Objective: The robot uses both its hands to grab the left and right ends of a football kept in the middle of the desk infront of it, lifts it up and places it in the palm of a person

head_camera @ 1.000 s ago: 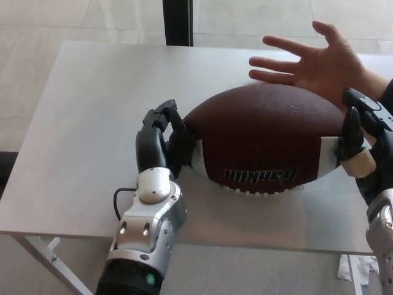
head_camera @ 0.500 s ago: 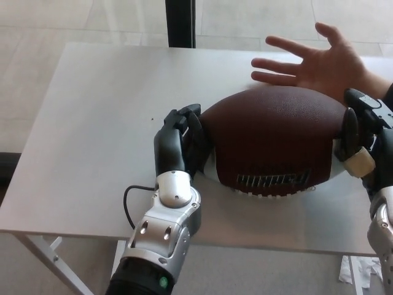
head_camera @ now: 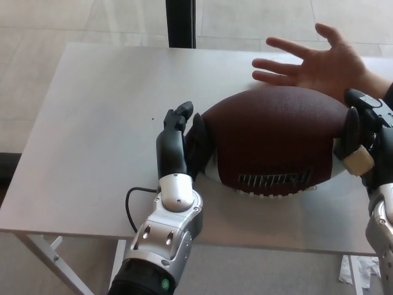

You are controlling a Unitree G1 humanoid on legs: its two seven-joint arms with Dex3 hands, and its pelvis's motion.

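a brown football [head_camera: 276, 138] sits in the centre-right of the frame over a pale grey desk [head_camera: 98, 117], its long axis running left to right, with white lacing and dark lettering along its lower edge (the lettering is too blurred to read). the left hand [head_camera: 181, 144] comes up from the bottom centre of the frame and presses its black fingers against the ball's left end; one finger stands a little away from the leather, the others lie on it. the right hand [head_camera: 359, 138] enters from the right edge and is clamped on the ball's right end, its black thumb, with a pale block at the base, against the white stripe. so both hands are closed on the ball, one at each end. a person's open palm [head_camera: 322, 61] is held face up in the upper right of the frame, just behind the ball's top right. a black cable [head_camera: 132, 206] loops beside the left wrist.
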